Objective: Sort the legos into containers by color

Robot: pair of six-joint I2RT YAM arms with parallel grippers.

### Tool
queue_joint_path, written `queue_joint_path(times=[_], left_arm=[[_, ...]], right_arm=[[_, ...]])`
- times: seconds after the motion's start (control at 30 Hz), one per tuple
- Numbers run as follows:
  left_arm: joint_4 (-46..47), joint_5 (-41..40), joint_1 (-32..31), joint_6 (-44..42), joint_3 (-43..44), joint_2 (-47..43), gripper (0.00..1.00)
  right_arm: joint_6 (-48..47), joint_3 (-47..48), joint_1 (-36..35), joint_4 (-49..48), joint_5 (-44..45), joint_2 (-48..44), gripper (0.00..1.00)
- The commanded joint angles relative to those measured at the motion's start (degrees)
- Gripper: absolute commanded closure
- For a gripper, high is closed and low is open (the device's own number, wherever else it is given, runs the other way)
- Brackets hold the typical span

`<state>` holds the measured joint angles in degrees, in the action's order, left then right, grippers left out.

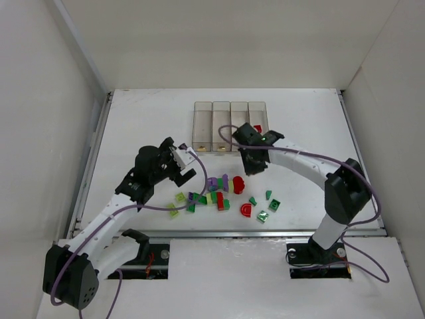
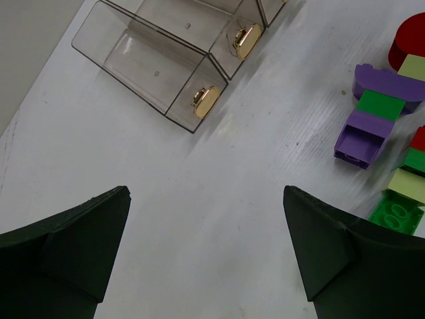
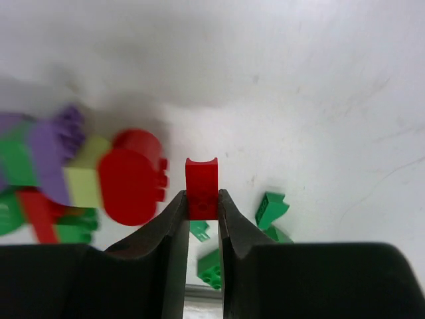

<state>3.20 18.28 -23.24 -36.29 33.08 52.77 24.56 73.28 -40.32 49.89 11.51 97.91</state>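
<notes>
The four clear containers stand in a row at the back of the table, and a red piece lies in the rightmost one. Loose legos in red, green, purple and pale yellow-green lie scattered in front of them. My right gripper is shut on a small red lego, held just above the pile next to a larger round red piece. To the left of the pile my left gripper hangs open over bare table, with nothing between its fingers. The leftmost containers lie beyond it.
White enclosure walls close in the table on the left, right and back. A metal rail runs along the near edge by the arm bases. Green legos lie apart at the pile's right side.
</notes>
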Motion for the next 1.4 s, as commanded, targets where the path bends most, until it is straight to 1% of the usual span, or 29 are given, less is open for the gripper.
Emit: queue_joint_path(times=[0.0, 0.07, 0.1, 0.13, 0.17, 0.23, 0.27, 0.3, 0.37, 0.43, 0.5, 0.53, 0.57, 0.67, 0.73, 0.8, 0.83, 0.87, 0.9, 0.97, 1.03, 1.07, 1.1, 1.17, 1.2, 1.27, 1.37], left_arm=[[0.0, 2.3, 0.6, 0.9, 3.2, 0.6, 0.01], [-0.7, 3.4, 0.6, 0.3, 3.2, 1.3, 0.01], [-1.4, 3.4, 0.6, 0.3, 3.8, 1.3, 0.01], [-1.4, 4.3, 0.6, -0.6, 3.8, 1.8, 0.01], [-2.2, 5.1, 0.6, -1.2, 3.8, 2.4, 0.01], [-3.5, 5.7, 0.6, -1.2, 5.2, 3.0, 0.01], [-3.6, 5.7, 0.6, -1.2, 5.2, 3.6, 0.01], [-4.2, 6.2, 0.6, -1.2, 5.8, 3.6, 0.01], [-4.8, 6.2, 0.6, -1.2, 6.5, 4.2, 0.01], [-4.8, 6.2, 0.6, -1.2, 7.0, 4.2, 0.01], [-5.4, 5.7, 0.6, -1.2, 7.0, 4.7, 0.01], [-5.9, 5.7, 0.6, -1.2, 7.0, 4.7, 0.01], [-5.9, 5.7, 0.6, -1.2, 7.0, 4.7, 0.01], [-5.9, 5.7, 0.6, -1.2, 7.5, 4.7, 0.01], [-5.9, 5.7, 0.6, -1.2, 7.5, 4.7, 0.01], [-5.9, 5.7, 0.6, -1.2, 7.5, 4.7, 0.01], [-5.9, 5.7, 0.6, -1.2, 7.5, 4.7, 0.01], [-5.9, 5.7, 0.6, -1.2, 7.5, 4.2, 0.01], [-5.9, 5.7, 0.6, -1.2, 7.0, 4.2, 0.01], [-4.5, 5.7, 0.6, -1.2, 6.5, 4.2, 0.01], [-4.0, 6.2, 0.6, -1.2, 6.5, 4.2, 0.01], [-4.0, 6.2, 0.6, -1.2, 6.5, 3.6, 0.01], [-4.0, 6.8, 0.6, -0.5, 6.5, 3.6, 0.01], [-3.4, 6.8, 0.6, 0.3, 5.9, 2.9, 0.01], [-3.4, 6.8, 0.6, 0.9, 5.9, 2.3, 0.01], [-3.9, 6.8, 0.6, 0.9, 5.2, 1.5, 0.01], [-5.3, 5.6, 0.6, 0.9, 4.7, 0.1, 0.01]], right_arm=[[1.2, 8.0, 2.9, 0.0, 5.7, -4.2, 1.0], [1.2, 11.9, 5.9, -2.9, 6.3, -3.6, 1.0], [1.2, 13.0, 9.5, -3.9, 4.4, -2.8, 1.0], [0.2, 16.1, 11.1, -4.8, 3.4, -1.6, 1.0], [-1.0, 17.8, 12.4, -5.3, 2.7, 1.8, 1.0], [-2.4, 21.5, 14.9, -5.3, 2.7, 5.8, 1.0], [-3.2, 25.1, 15.4, -4.7, 2.7, 9.7, 0.99], [-4.5, 27.0, 15.4, -4.0, 2.7, 11.5, 0.98], [-5.0, 31.5, 17.1, -3.4, 2.7, 14.4, 0.92], [-5.0, 34.0, 17.6, -2.9, 3.8, 17.1, 0.88], [-5.0, 36.7, 19.2, -2.9, 3.8, 18.3, 0.75], [-6.1, 37.5, 19.2, -3.4, 3.8, 19.2, 0.66], [-6.9, 38.5, 19.2, -3.4, 1.8, 19.2, 0.49], [-8.1, 42.3, 19.2, -0.6, 0.3, 20.9, 0.28], [-8.1, 41.4, 19.2, 0.5, 0.3, 18.5, 0.24], [-7.1, 38.2, 19.2, 0.5, 0.9, 15.0, 0.13], [-7.1, 33.3, 19.2, 0.5, 1.4, 12.8, 0.08], [-7.1, 30.6, 19.2, -2.1, 1.4, 8.4, 0.06], [-7.1, 28.2, 19.2, -3.6, 1.4, 6.5, 0.04], [-9.2, 25.4, 19.9, -7.4, -1.6, 4.8, 0.04], [-9.7, 29.1, 20.6, -6.7, -3.8, 7.7, 0.05], [-10.4, 34.5, 20.6, -5.5, -3.8, 9.7, 0.07], [-10.9, 37.4, 20.6, -2.9, -4.9, 14.0, 0.07], [-11.5, 41.2, 20.6, -1.2, -6.6, 17.6, 0.1], [-12.1, 42.4, 20.6, -0.7, -6.6, 19.4, 0.1], [-12.1, 41.5, 20.0, -0.7, -6.8, 19.4, 0.12], [-8.2, 33.7, 20.0, -4.4, -4.5, 14.3, 0.13]])
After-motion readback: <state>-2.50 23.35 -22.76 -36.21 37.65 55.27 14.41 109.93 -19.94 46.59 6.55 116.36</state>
